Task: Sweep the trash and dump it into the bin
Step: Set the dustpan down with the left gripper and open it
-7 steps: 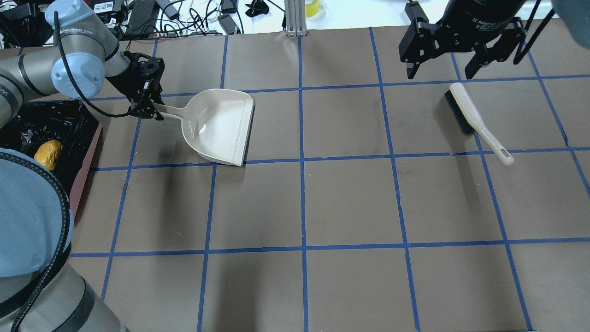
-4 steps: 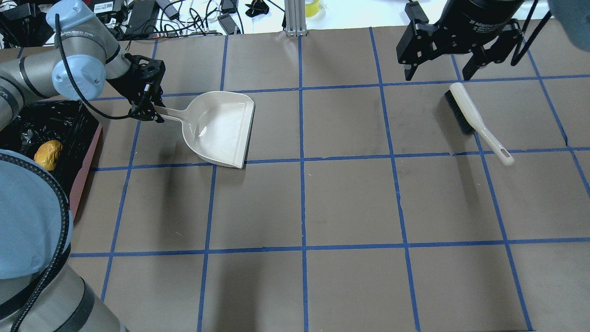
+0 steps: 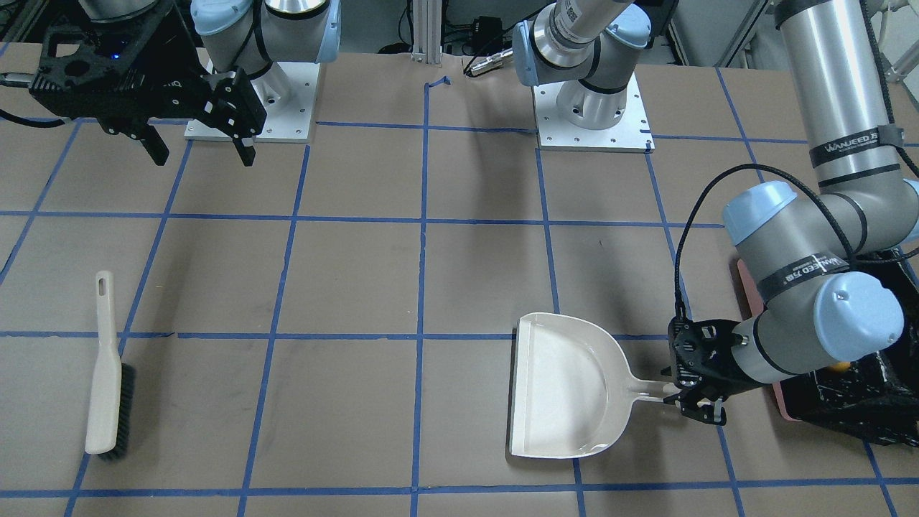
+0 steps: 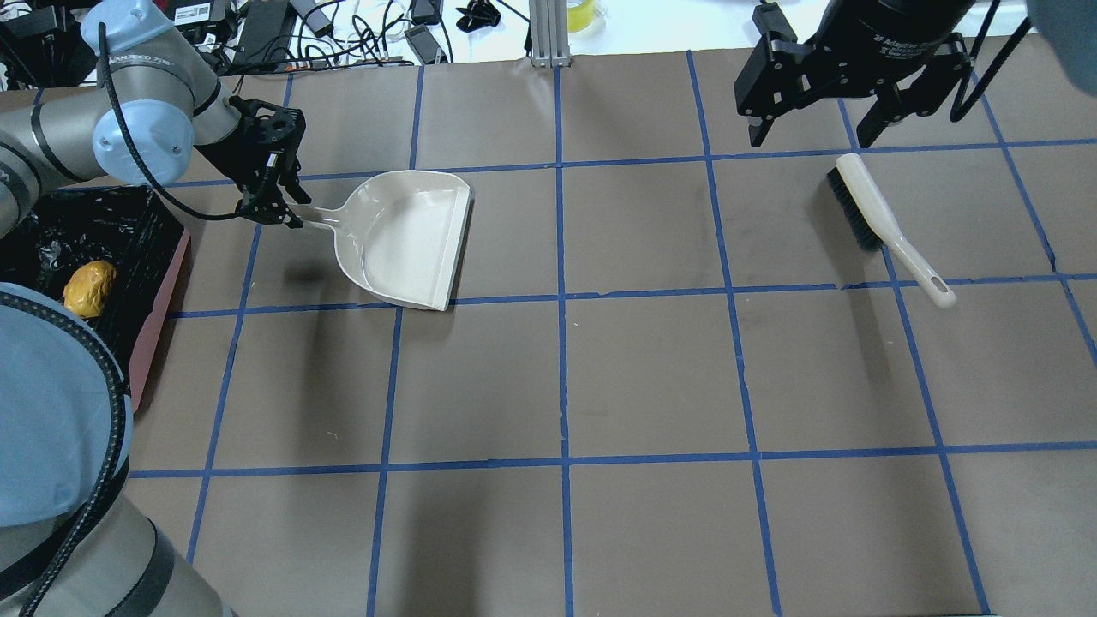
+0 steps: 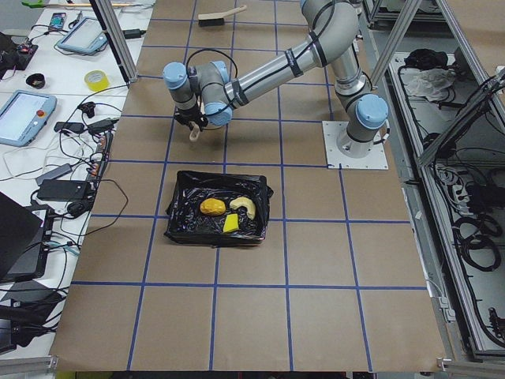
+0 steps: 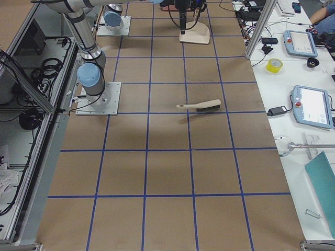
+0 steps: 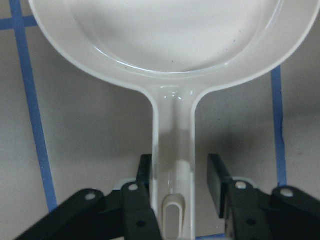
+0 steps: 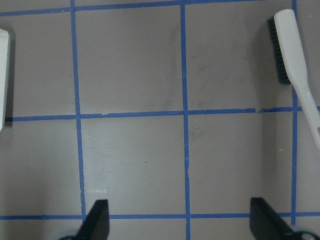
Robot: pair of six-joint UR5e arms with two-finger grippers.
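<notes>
The orange-yellow lump (image 5: 211, 207), cream crescent (image 5: 243, 205) and yellow-green wedge (image 5: 230, 225) lie inside the bin (image 5: 180, 229), a pink tray with a black bag. In the overhead view only the lump (image 4: 89, 287) shows in the bin (image 4: 163, 291). The off-white dustpan (image 4: 411, 240) lies empty on the table. My left gripper (image 7: 177, 170) straddles its handle with the jaws open; a gap shows beside one finger (image 7: 216, 175). It also shows in the overhead view (image 4: 276, 214). My right gripper (image 4: 810, 137) is open and empty, above the table near the brush (image 4: 883, 223).
The brush (image 3: 104, 380) lies flat on the table at the robot's far right, bristles on their side. The brown table is marked by a blue tape grid. Cables and devices crowd the far edge (image 4: 343, 26). The bin's pink wall (image 3: 784, 406) stands just behind my left wrist.
The dustpan has hardly moved. The right gripper has hardly moved. The brush has not moved.
</notes>
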